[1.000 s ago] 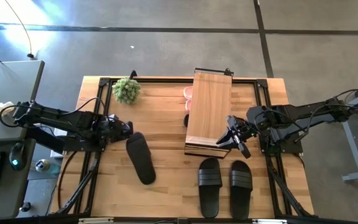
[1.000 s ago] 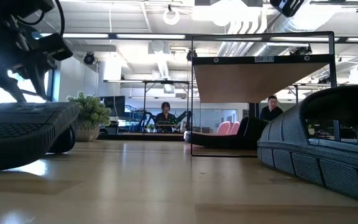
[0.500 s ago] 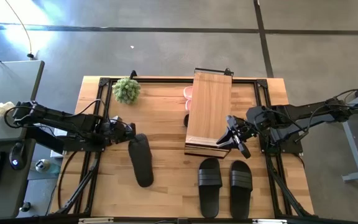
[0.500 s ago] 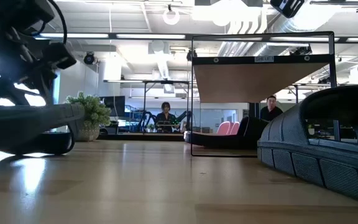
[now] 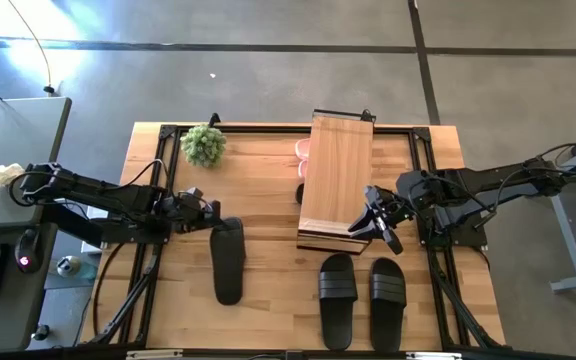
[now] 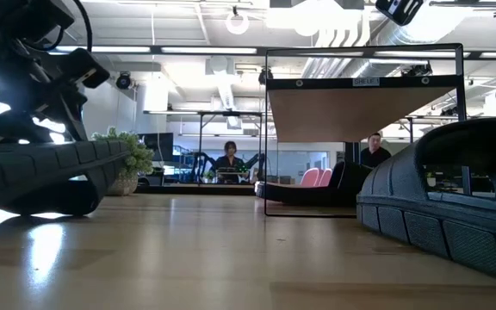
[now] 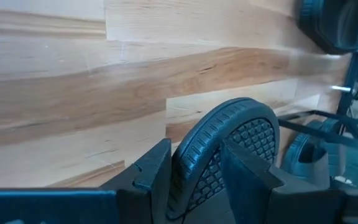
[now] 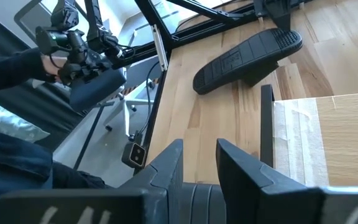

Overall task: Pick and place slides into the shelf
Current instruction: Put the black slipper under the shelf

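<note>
High view: left gripper (image 5: pixel 208 213) sits at the bench's (image 5: pixel 268 190) left-centre, its fingers (image 7: pixel 151 171) clamped on the toe end of a black slide (image 5: pixel 228 260), which extends from the gripper toward the bench's near edge, sole up. Left wrist view confirms the grip: the ridged sole edge stands between the two fingers, one on each side. Low view shows this slide raised at an angle, partly off the bench. Shelf (image 5: pixel 336 180) stands right of centre, its plank top running from the far edge toward the middle. Right gripper (image 5: pixel 380 222) hovers just beside the shelf's near right corner; right wrist view shows its fingers (image 8: pixel 166 168) slightly apart with nothing between them. Black pair (image 5: pixel 360 297) lies side by side on the bench, near the front edge, straps up. Pink slides (image 5: pixel 303 150) show partly at the shelf's far left side, under the plank. Small plant (image 5: pixel 204 145) stands at the far left of the bench.
</note>
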Available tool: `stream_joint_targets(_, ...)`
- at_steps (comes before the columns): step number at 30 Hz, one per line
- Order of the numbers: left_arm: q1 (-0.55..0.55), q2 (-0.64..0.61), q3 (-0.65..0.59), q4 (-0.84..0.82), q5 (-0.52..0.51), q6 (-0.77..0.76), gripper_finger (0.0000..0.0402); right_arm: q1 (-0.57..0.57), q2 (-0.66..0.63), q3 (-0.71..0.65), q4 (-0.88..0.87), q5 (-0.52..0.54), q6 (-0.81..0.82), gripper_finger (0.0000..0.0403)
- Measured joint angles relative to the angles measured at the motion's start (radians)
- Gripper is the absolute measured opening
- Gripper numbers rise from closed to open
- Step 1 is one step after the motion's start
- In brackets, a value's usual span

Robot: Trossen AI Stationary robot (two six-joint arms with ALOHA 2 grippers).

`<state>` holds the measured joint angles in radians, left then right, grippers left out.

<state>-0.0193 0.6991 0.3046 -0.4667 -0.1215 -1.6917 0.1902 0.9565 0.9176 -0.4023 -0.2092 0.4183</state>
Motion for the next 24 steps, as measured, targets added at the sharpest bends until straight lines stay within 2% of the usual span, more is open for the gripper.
stream_joint_targets(13, 0.000, 0.000, 0.000, 0.080, 0.031, 0.172, 0.0122, 0.000, 0.000, 0.000, 0.002, 0.003, 0.011, 0.0087)
stream_joint_targets(24, 0.000, 0.018, -0.001, 0.126, 0.084, 0.188, 0.0122, 0.000, 0.000, 0.000, 0.004, 0.025, 0.020, 0.0087)
